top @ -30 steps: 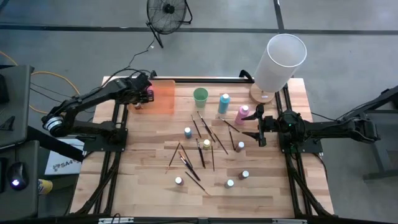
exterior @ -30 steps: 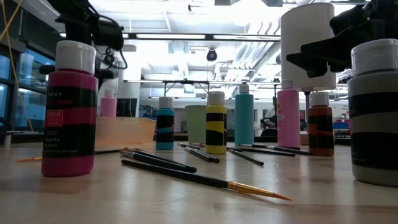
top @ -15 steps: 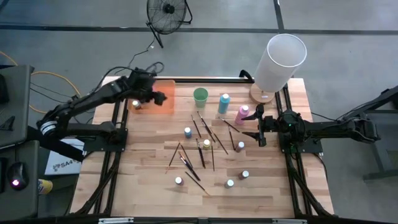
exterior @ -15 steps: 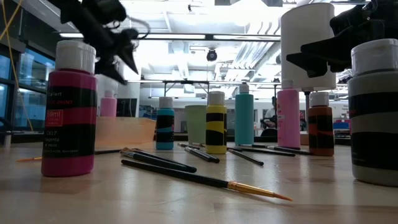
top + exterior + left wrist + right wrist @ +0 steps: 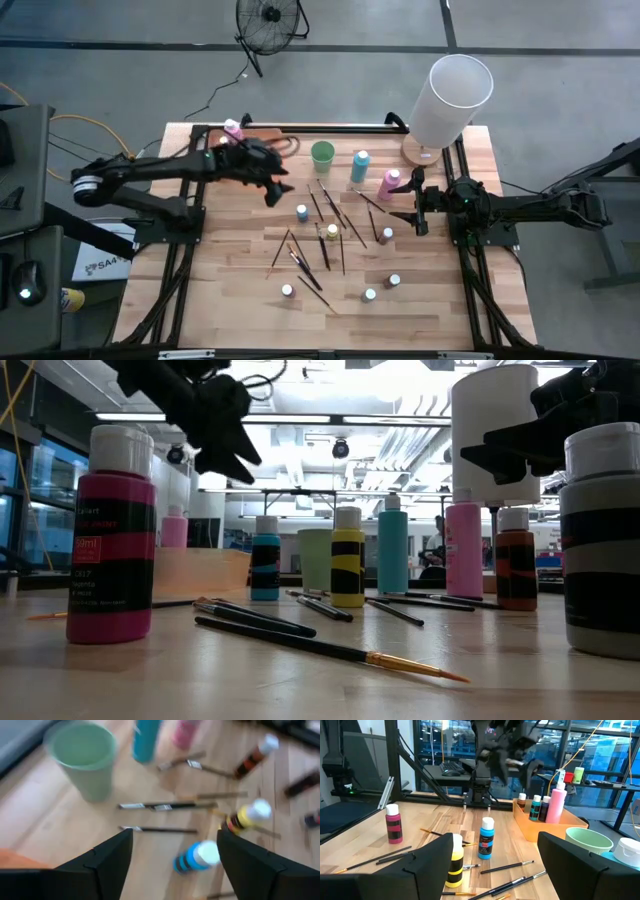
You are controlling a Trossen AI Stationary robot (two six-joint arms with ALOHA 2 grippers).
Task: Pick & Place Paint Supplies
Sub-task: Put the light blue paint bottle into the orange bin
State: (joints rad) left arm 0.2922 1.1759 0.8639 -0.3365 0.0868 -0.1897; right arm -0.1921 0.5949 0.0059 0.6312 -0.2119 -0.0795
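Small paint bottles stand scattered on the wooden table: a blue one (image 5: 302,212), a yellow one (image 5: 332,231) and others nearer the front. Taller blue (image 5: 360,165) and pink (image 5: 390,183) bottles stand by the green cup (image 5: 322,153). Thin dark brushes (image 5: 322,205) lie among them. My left gripper (image 5: 277,190) hangs open above the table, between the orange tray (image 5: 262,140) and the blue bottle (image 5: 197,857), holding nothing. My right gripper (image 5: 405,203) waits open at the right, level, beside the pink bottle.
The orange tray (image 5: 545,826) at the far left holds several bottles, a pink one (image 5: 232,128) among them. A large white cylinder (image 5: 450,100) stands at the far right corner. A magenta bottle (image 5: 112,535) stands close to the low camera.
My left gripper has swung away from the orange tray toward the table's right and near edge, out over the middle of the table toward the small blue bottle. It has rolled about its own axis and tipped up as it went.
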